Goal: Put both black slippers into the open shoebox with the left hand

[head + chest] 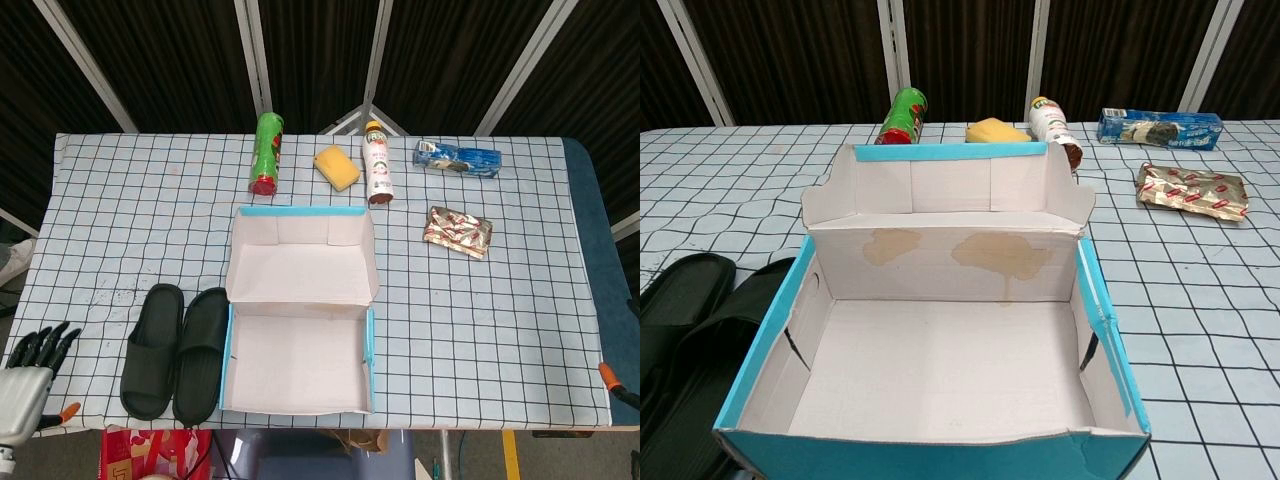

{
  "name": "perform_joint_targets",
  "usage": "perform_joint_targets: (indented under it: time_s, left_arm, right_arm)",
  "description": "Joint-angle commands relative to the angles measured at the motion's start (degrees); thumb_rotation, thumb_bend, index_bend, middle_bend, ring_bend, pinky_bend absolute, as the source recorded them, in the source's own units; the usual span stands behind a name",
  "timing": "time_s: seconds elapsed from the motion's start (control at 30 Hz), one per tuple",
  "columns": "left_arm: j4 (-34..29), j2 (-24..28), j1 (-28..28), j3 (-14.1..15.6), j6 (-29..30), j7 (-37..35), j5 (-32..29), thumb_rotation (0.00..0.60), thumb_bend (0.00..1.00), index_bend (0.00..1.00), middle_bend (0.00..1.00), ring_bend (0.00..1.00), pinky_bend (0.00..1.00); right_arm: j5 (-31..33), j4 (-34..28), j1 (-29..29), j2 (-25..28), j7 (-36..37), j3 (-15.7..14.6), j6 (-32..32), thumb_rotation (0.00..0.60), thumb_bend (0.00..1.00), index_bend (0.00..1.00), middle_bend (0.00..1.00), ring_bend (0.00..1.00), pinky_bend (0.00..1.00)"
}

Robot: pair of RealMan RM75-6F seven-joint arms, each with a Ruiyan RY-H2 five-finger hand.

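Two black slippers [152,350] [202,355] lie side by side on the checked cloth, just left of the open shoebox [228,355]. The chest view shows them at the lower left [680,300] [725,370], beside the box's blue-edged wall [780,320]. The box is empty, and its lid [300,255] stands back. My left hand [30,365] is at the table's front left corner, left of the slippers and apart from them. Its dark fingers are spread and hold nothing. Of the right hand only an orange-tipped bit [607,372] shows at the right edge.
Along the back lie a green can [266,152], a yellow sponge [337,167], a white bottle [377,163] and a blue biscuit packet [458,158]. A foil packet [460,231] lies right of the box. A red bag [150,450] sits below the front edge.
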Motion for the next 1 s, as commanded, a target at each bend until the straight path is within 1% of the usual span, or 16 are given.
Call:
perform_joint_targets:
  time_s: [0.03,0.1,0.27,0.43,0.67,0.9,1.0]
  left_arm:
    - [4.7,-6.7,2.1,-0.7,2.3,2.2,1.7,0.6,0.19,0.0,0.04,0.0,0.0]
    - [8.0,-10.2,2.3,-1.5,3.8,2.6,3.3,0.6,0.19,0.0,0.05,0.0,0.0]
    - [15.7,-16.9,2.2,-2.4,5.0,2.9,5.7,0.6,0.19,0.0,0.06,0.0,0.0]
    - [21.7,-22.1,1.7,-3.6,6.1,2.6,6.8,0.6,0.19,0.0,0.06,0.0,0.0]
    - [27.3,-26.0,0.3,-4.2,5.9,2.6,8.5,0.6,0.19,0.0,0.06,0.0,0.0]
    - [30.0,-28.1,-0.4,-3.8,4.2,3.1,8.4,0.6,0.19,0.0,0.06,0.0,0.0]
    - [31.5,-28.9,-0.4,-2.9,3.3,2.5,7.9,0.6,0.19,0.0,0.05,0.0,0.0]
  right_arm:
    - [-0.2,0.0,-0.1,0.2,0.5,-0.1,0.1,0.6,0.31,0.09,0.1,0.13,0.04]
    - [-0.3,0.1,-0.1,0.2,1.0,-0.2,0.2,0.6,0.31,0.09,0.1,0.13,0.04]
    - [-0.1,0.6,0.0,0.1,2.2,-0.4,-0.3,0.6,0.31,0.09,0.1,0.13,0.04]
    - [0.4,1.0,0.2,0.1,2.9,-0.2,-0.7,0.6,0.31,0.09,0.1,0.13,0.04]
    - [1.2,1.6,0.5,0.1,3.8,-0.1,-1.7,0.6,0.31,0.09,0.1,0.13,0.04]
    - [1.5,1.7,0.6,0.1,4.1,-0.1,-2.0,0.6,0.31,0.09,0.1,0.13,0.04]
    - [1.4,1.6,0.7,0.1,3.8,-0.1,-2.1,0.6,0.31,0.09,0.1,0.13,0.04]
